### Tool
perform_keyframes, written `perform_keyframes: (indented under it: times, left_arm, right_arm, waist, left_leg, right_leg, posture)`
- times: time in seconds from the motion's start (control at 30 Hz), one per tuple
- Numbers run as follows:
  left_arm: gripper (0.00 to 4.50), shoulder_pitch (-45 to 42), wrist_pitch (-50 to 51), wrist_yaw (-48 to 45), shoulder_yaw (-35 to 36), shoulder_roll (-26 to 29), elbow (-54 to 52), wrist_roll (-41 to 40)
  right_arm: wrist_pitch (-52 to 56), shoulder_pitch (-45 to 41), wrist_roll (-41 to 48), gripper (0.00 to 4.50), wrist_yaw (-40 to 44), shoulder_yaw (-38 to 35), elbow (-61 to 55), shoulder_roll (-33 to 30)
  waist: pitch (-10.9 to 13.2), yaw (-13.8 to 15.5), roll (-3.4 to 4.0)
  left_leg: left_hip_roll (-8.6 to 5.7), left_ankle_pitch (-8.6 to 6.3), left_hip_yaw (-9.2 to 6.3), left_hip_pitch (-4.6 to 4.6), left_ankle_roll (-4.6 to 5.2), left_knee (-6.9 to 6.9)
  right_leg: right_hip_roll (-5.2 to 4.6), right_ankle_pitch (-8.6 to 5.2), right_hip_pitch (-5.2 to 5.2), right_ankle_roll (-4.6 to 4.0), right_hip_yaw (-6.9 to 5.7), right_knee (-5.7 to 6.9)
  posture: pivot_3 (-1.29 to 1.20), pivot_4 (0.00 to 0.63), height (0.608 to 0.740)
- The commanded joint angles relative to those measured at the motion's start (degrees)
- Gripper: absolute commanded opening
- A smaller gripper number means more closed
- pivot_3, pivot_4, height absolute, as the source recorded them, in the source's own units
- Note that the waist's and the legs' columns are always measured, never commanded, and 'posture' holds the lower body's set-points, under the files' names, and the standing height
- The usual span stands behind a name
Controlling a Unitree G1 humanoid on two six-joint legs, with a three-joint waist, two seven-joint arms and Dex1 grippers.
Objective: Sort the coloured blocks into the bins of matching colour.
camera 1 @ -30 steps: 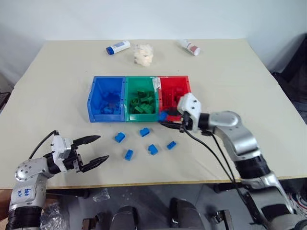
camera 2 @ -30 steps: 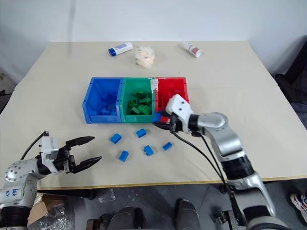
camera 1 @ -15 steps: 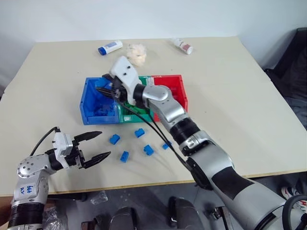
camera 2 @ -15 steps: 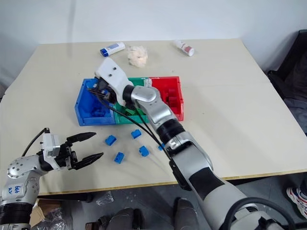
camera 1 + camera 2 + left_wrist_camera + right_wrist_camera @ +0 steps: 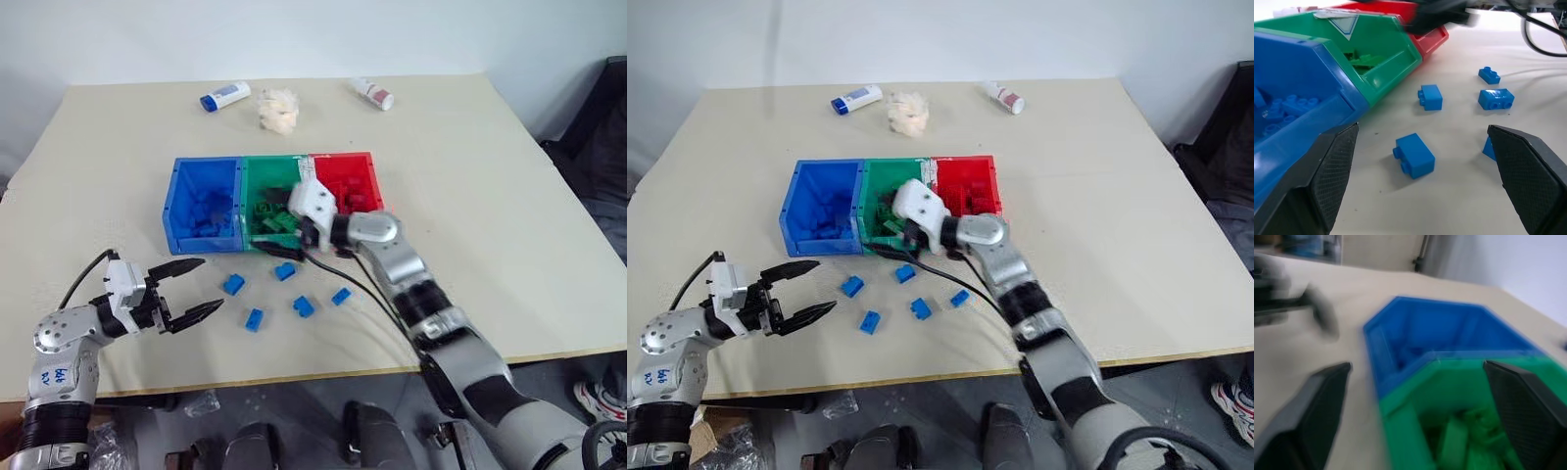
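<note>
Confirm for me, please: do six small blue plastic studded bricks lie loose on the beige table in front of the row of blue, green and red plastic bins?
Not quite: the left eye view shows five small blue plastic studded bricks, not six, loose on the beige table in front of the row of blue, green and red plastic bins.

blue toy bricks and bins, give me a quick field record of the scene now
loose blocks: five small blue studded plastic bricks on the beige table, in front of the bins
bins: joined open plastic boxes, blue, green, red
left end effector: open, empty, near the table's front edge
right end effector: open, empty, at the green bin's front
</note>
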Motion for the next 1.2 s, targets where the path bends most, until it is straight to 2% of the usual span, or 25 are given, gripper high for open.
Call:
perform_keyframes:
  times: [0.03, 0.17, 0.27, 0.37, 0.47, 0.63, 0.83, 1.07, 1.2]
  left_arm:
    - [4.5, -0.4, -1.7, -3.3, 0.5, 0.1, 1.7, -1.2]
    - [4.5, 0.4, -2.3, -5.4, 0.4, 0.6, 2.8, -0.7]
    - [4.5, 1.6, -2.4, -5.8, 0.9, 0.7, 2.4, -1.0]
    - [4.5, 2.5, -2.3, -6.0, 1.2, 0.8, 1.7, -1.3]
    - [4.5, 2.9, -2.0, -6.0, 1.3, 0.7, 1.2, -1.5]
    - [4.5, 2.4, -1.7, -5.6, 0.9, 0.4, 0.6, -1.4]
    - [4.5, 2.3, -1.1, -5.6, 0.1, -0.4, -0.9, -1.7]
    - [4.5, 4.3, -0.4, -4.6, 0.2, -1.1, -3.9, -2.0]
    - [4.5, 5.1, -0.1, -3.9, 0.4, -1.2, -4.9, -2.1]
  right_arm:
    - [8.9, 7.7, 5.0, 4.48, 8.0, -1.4, -16.1, -10.3]
    - [18.0, 17.4, 8.8, 4.48, 9.1, -4.7, -27.8, -20.9]
    - [21.2, 28.1, 10.1, 4.48, 10.0, -10.2, -33.3, -30.0]
    - [23.0, 33.0, 10.6, 4.48, 9.0, -13.2, -35.4, -34.5]
    - [24.5, 34.7, 11.3, 4.48, 8.1, -14.3, -36.8, -35.9]
    - [24.1, 32.3, 10.3, 4.48, 6.5, -10.9, -35.4, -33.2]
    - [22.2, 24.9, 4.9, 4.48, 3.1, -1.9, -27.8, -24.9]
    - [20.6, 18.1, 1.2, 4.48, 0.7, 3.2, -19.1, -17.2]
    - [18.9, 16.6, -0.6, 3.62, 0.2, 4.1, -15.8, -15.6]
  waist:
    - [0.0, 0.6, 0.0]
    - [0.0, 0.8, 0.0]
    - [0.0, 1.1, 0.0]
    - [0.0, 1.3, -0.02]
    - [0.0, 1.3, -0.03]
    - [0.0, 1.8, -0.03]
    - [0.0, 2.1, -0.03]
    - [0.0, 1.8, -0.06]
    - [0.0, 1.7, -0.05]
  left_leg:
    - [0.0, -0.01, 0.01, 0.0, 0.01, 0.0]
    - [0.01, -0.01, 0.06, 0.01, 0.02, 0.02]
    - [0.04, -0.02, 0.18, 0.06, 0.0, 0.01]
    - [0.04, -0.07, 0.28, 0.06, 0.04, 0.02]
    - [0.1, -0.07, 0.36, 0.15, 0.04, 0.1]
    - [0.15, -0.08, 0.38, 0.2, 0.03, 0.1]
    - [0.15, -0.08, 0.42, 0.17, 0.03, 0.12]
    - [0.16, -0.08, 0.45, 0.16, 0.03, 0.12]
    - [0.27, -0.06, 0.45, 0.17, -0.01, 0.13]
  right_leg:
    - [0.0, 0.0, 0.0, 0.0, 0.01, 0.0]
    - [0.0, 0.0, -0.05, 0.0, 0.03, 0.01]
    - [0.01, 0.0, -0.11, -0.01, 0.09, 0.04]
    - [0.01, 0.0, -0.11, 0.0, 0.17, -0.03]
    - [0.0, 0.04, -0.12, -0.05, 0.19, -0.08]
    - [0.02, 0.03, -0.12, -0.11, 0.2, -0.07]
    - [0.05, 0.05, -0.13, -0.12, 0.19, 0.04]
    - [0.06, 0.06, -0.16, -0.11, 0.2, 0.1]
    - [0.16, 0.06, -0.17, -0.15, 0.2, 0.14]
  posture:
    - [0.0, 0.15, 0.74]
    - [0.0, 0.15, 0.74]
    - [0.0, 0.15, 0.74]
    - [0.0, 0.15, 0.74]
    - [0.0, 0.15, 0.74]
    - [0.0, 0.15, 0.74]
    - [0.0, 0.15, 0.74]
    - [0.0, 0.15, 0.74]
    - [0.0, 0.15, 0.74]
